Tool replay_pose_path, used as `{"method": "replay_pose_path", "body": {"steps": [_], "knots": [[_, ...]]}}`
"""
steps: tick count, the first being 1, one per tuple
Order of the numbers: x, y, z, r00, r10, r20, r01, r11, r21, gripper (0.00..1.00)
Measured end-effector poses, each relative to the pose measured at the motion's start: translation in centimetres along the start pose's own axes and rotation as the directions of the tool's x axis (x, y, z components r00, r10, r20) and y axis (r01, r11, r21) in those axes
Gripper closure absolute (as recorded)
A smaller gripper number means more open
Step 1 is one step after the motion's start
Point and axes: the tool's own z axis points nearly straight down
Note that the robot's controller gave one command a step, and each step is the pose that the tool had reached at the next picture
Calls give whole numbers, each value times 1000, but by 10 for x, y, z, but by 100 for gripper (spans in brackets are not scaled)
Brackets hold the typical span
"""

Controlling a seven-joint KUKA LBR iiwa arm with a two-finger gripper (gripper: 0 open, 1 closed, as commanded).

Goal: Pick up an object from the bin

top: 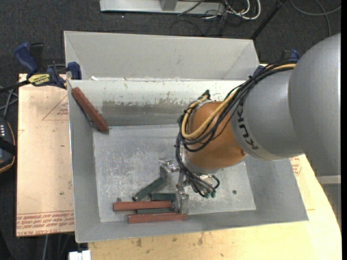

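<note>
1. Reddish-brown bars (143, 205) lay side by side in the bin (119, 156), their right ends seemingly touching the end effector (182, 200).
2. A dark green bar (150, 188) slanted just left of the end effector.
3. I could not tell whether the end effector was apart or together.

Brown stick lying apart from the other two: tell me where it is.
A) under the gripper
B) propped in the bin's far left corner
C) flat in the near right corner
B: the brown stick leans in the far left corner of the bin, well away from the gripper.
</note>
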Motion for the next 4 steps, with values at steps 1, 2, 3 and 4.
{"method": "replay_pose_path", "body": {"steps": [1, 2, 3, 4], "knots": [[2, 0, -3, 1000, 0, -16, 0, 1000, -1, 100], [2, 0, -3, 1000, 0, -16, 0, 1000, -1, 100], [3, 0, -6, 1000, 1, -18, -1, 1000, -1, 100], [-10, -4, -37, 1000, -1, -14, 1, 1000, 0, 100]]}}
